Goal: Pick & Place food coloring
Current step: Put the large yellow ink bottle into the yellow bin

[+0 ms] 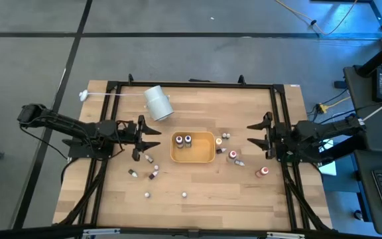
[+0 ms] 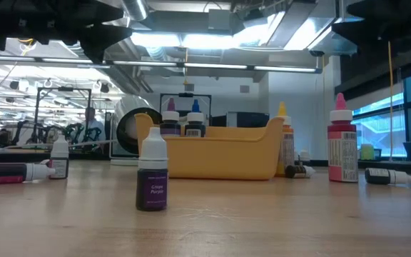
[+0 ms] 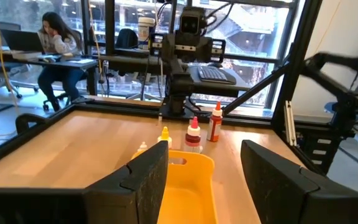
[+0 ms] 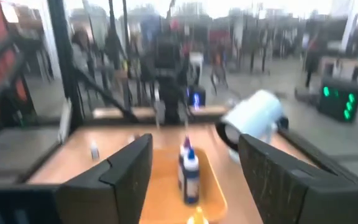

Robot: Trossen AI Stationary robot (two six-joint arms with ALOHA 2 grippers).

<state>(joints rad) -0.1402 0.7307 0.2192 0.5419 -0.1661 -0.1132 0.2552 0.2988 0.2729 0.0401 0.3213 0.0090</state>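
Observation:
The orange tray (image 1: pixel 204 157) sits mid-table with two food coloring bottles (image 1: pixel 184 140) standing in it. More bottles lie or stand on the wood on both sides, such as a dark one (image 1: pixel 148 159) on the left and a red one (image 1: pixel 262 172) on the right. My left gripper (image 1: pixel 156 137) hovers open and empty just left of the tray (image 3: pixel 188 180). On the tray's right, my right gripper (image 1: pixel 251 133) is also open and empty, and its wrist view shows the two bottles (image 4: pixel 190 168) in the tray. A purple bottle (image 2: pixel 153 175) stands nearest in the low view.
A large white cylinder (image 1: pixel 158 103) lies on its side behind the tray's left end. Black frame rails (image 1: pixel 280 119) border the table on both sides. A person sits at a desk (image 3: pixel 55 50) beyond the table.

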